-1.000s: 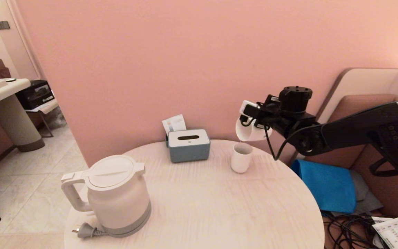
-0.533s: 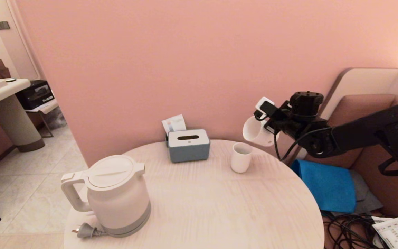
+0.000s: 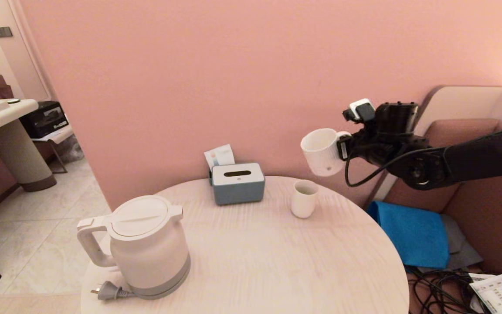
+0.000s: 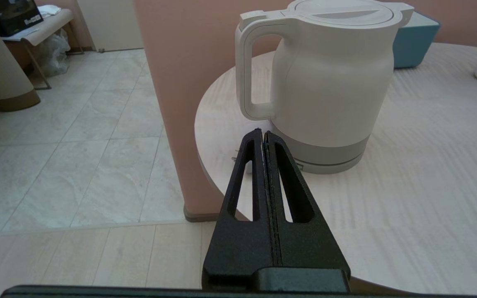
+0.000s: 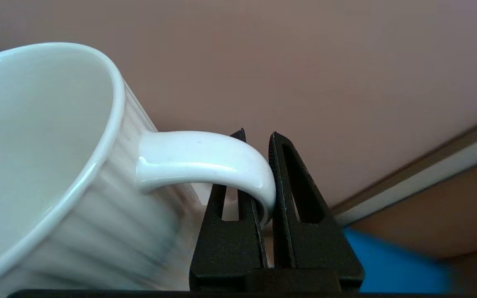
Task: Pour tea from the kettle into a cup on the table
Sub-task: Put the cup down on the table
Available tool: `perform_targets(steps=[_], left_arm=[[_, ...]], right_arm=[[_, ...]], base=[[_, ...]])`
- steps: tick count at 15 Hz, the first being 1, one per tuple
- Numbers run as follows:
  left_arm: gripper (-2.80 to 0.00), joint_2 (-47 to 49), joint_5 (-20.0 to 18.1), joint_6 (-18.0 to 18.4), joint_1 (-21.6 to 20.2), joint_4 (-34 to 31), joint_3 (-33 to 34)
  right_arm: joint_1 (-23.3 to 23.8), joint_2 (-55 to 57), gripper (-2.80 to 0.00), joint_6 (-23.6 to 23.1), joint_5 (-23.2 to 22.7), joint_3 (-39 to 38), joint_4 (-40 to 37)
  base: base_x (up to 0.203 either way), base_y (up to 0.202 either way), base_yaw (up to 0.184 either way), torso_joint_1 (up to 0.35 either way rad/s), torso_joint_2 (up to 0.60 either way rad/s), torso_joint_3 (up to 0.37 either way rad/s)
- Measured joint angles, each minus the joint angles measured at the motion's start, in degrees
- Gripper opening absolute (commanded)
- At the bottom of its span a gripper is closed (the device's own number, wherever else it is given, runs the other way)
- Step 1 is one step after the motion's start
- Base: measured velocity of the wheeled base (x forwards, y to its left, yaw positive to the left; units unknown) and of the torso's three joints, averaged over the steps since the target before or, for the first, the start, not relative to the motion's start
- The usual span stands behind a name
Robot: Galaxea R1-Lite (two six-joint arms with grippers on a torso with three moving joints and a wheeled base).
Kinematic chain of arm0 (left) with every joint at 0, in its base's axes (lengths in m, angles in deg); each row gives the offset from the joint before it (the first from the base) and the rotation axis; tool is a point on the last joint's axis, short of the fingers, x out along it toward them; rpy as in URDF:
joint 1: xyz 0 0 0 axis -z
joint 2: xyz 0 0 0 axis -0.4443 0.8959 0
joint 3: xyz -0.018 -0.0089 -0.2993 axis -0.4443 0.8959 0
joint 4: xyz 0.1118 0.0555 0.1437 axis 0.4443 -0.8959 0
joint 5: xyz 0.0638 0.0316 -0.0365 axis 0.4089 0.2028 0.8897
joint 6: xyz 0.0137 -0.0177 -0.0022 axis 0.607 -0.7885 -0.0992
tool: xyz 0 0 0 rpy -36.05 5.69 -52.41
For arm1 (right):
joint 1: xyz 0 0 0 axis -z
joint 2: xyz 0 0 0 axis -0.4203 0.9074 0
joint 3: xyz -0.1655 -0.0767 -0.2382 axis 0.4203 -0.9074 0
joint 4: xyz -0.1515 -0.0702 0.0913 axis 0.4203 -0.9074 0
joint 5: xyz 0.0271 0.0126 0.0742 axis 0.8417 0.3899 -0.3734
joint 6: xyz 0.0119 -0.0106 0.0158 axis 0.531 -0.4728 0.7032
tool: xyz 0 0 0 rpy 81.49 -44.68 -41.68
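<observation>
Two tools show: the right tool (image 3: 346,146) is clamped on the cup's (image 3: 320,151) handle, in the air over the round worktop's (image 3: 277,253) far right; the left tool (image 4: 262,136), fingers together, sits near the kettle (image 3: 146,244), before a pink wall (image 3: 233,78).

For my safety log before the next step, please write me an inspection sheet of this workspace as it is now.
Surface: the table, round, pale wood grain.
Job's things: the kettle upright on its base, lid shut; the cup held in the air by its handle, tilted.
Clutter: small handleless cup; tissue box near the wall.
End effectors: right end effector shut on the cup's handle; left end effector shut, empty, close to the kettle's handle.
Cables: kettle plug lying loose on the table; black cables on the floor.
Surroundings: pink wall, blue cloth beside the table.
</observation>
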Motion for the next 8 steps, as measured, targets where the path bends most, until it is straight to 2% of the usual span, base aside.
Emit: perform_targets(steps=[2,4,8], left_arm=[[-2.8,0.0,0.0,-0.02,0.0,0.0,0.0],[-2.8,0.0,0.0,0.01,0.0,-0.02,0.0],[-2.8,-0.02,-0.01,0.0,0.0,-0.01,0.0]], right_arm=[[-1.16,-3.91,-2.8,11.03,0.45,-2.33,-4.33],[-1.94,-7.24,-2.8,16.0,0.57,-6.66,-4.94],[-4.7,-16.2,-2.8,22.0,0.46,-21.11,-3.82]], base=[[0.0,0.0,0.0,0.0,0.0,0.0],[0.0,0.0,0.0,0.0,0.0,0.0],[0.0,0.0,0.0,0.0,0.0,0.0]])
